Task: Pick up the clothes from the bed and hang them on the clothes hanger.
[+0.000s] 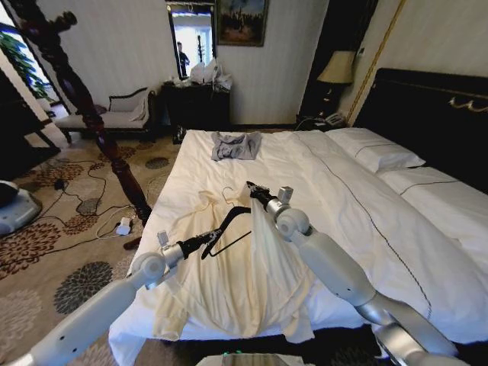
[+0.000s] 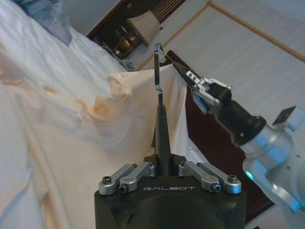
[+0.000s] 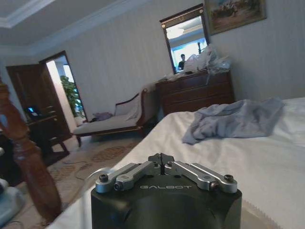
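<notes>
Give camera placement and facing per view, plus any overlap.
Head: on the robot's head, looking down at the bed; both arms show, left claw holding the clothes hanger, right claw lifting the clothes.
Left wrist: along its shut claw, facing the hanger hook and the right claw.
Right wrist: over its claw, facing the grey garment.
Shared: the grey garment, also in head view.

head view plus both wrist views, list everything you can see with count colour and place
clothes: one, cream-yellow, on the bed's near end, part lifted
clothes hanger: one, black, over the clothes, held by the left tool
bed: one, white duvet, black headboard
grey garment: one, far end of the bed
pillows: two, white, by the headboard
lamp: one, beige shade, beside the bed
dresser: one, dark, far wall
chaise: one, pale, far left
left tool: shut on the hanger
right tool: shut on the lifted cloth
</notes>
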